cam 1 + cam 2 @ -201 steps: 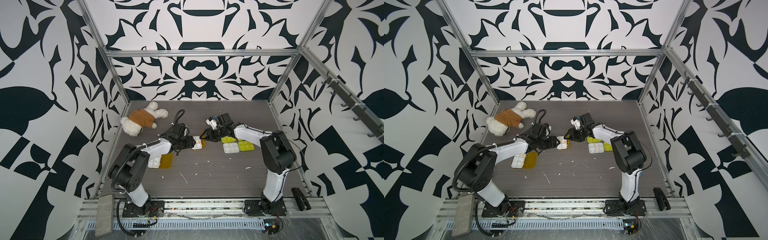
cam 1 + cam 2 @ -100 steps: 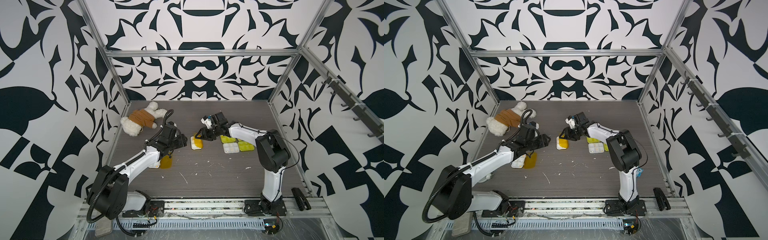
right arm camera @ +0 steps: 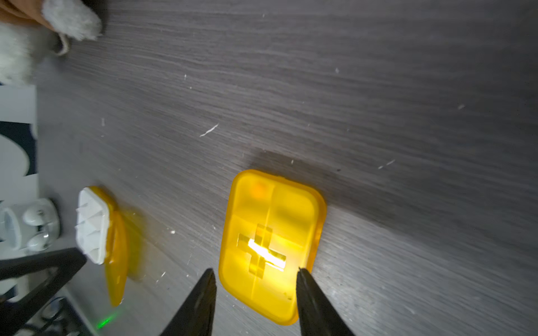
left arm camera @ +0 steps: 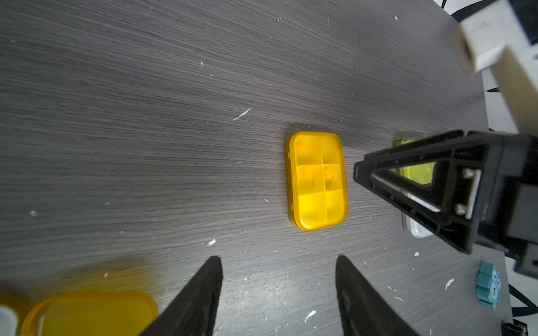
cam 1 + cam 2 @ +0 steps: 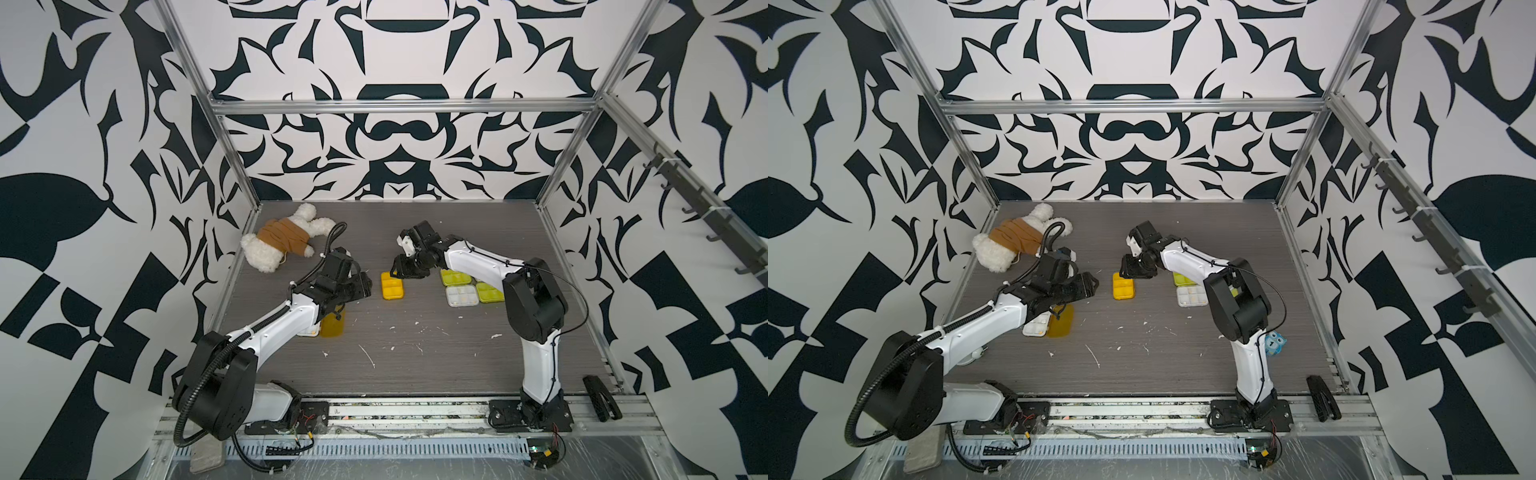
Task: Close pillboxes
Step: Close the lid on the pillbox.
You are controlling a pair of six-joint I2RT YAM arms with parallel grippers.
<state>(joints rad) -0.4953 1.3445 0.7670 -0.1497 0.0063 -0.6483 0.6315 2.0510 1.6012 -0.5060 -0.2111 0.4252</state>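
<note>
Mid-frame amber pillbox (image 5: 392,285) looks shut. Right gripper (image 3: 256,275) fingers apart over its end, left gripper (image 4: 278,261) apart too, empty. I'd press down flat before leaving.

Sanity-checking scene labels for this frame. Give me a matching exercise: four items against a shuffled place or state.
Items
1. centre amber pillbox
2. amber pillbox by the left arm
3. white plush bear
4. blue owl toy

Place or state
A. far corner of the table, left arm's side
B. lid shut
C. beside the right arm, at its lower link
D. lid swung open, white tray exposed

Pairs: 1-B, 2-D, 3-A, 4-C
</note>
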